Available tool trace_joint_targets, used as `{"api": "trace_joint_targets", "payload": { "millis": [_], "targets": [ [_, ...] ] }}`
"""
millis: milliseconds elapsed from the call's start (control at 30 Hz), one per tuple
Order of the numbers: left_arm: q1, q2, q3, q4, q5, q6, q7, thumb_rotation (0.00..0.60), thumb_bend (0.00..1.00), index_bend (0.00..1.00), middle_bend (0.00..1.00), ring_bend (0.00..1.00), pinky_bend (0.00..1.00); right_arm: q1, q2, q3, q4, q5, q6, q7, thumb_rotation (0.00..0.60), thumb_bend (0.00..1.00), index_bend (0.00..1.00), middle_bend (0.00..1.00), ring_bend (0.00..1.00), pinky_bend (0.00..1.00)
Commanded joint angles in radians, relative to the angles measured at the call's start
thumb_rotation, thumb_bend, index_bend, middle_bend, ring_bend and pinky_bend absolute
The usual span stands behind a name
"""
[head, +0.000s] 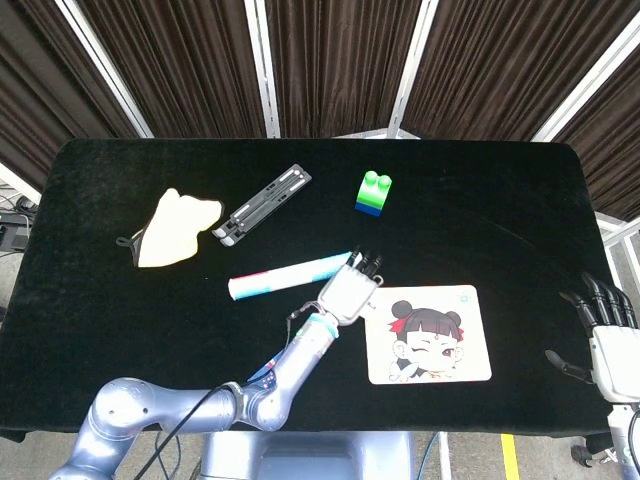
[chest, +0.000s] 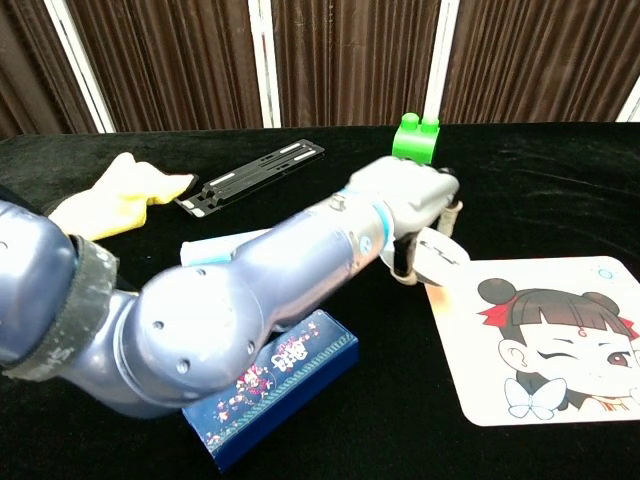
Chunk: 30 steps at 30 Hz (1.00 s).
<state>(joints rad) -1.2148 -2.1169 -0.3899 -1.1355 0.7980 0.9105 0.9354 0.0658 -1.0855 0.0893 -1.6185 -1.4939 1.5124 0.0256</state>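
We see the left robot hand (head: 348, 293) hovering low over the black bench (head: 100, 300), fingers holding a white computer mouse, between the end of the tube (head: 290, 276) and the near corner of the mat (head: 428, 334) with its cartoon girl's face. In the chest view the same robot hand (chest: 415, 205) hangs just above the mat's left edge, and we cannot tell whether a fingertip touches it. The mat lies flat at the front right of the bench. The thin, flat mat gives fingers little to catch, so we judge that a press at its edge could slide or crumple it rather than lift it. The forearm reaches across the tube and above the blue box (chest: 270, 388), so we think a low sweep could roll the tube or nudge the box toward the front edge. Further back stand a green and blue brick (head: 373, 193), a dark flat stand (head: 263, 204) and a yellow cloth (head: 175, 227), all well apart from the robot hand. The right robot hand (head: 605, 330) rests off the bench's right side, fingers spread, empty.
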Motion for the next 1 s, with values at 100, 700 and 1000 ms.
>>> {"api": "trace_joint_targets", "payload": {
  "millis": [100,700,1000],
  "targets": [
    [0.01,0.011,0.01,-0.025,-0.01,0.016,-0.007,0.6,0.16,0.0,0.0,0.0,0.0,0.0,-0.002,-0.003,0.001,-0.003,-0.001,-0.007,0.6,0.13,0.18,0.0,0.0,0.0],
    [0.301,0.457,0.13,-0.484,0.119,0.243,-0.161,0.6,0.13,0.0,0.0,0.0,0.0,0.005,-0.026,-0.029,-0.005,-0.029,-0.018,-0.081,0.6,0.13,0.18,0.0,0.0,0.0],
    [0.584,0.836,0.33,-0.717,0.371,0.413,-0.405,0.6,0.13,0.0,0.0,0.0,0.0,0.02,-0.057,-0.027,0.003,-0.008,-0.051,-0.129,0.6,0.12,0.18,0.0,0.0,0.0]
  ]
}}
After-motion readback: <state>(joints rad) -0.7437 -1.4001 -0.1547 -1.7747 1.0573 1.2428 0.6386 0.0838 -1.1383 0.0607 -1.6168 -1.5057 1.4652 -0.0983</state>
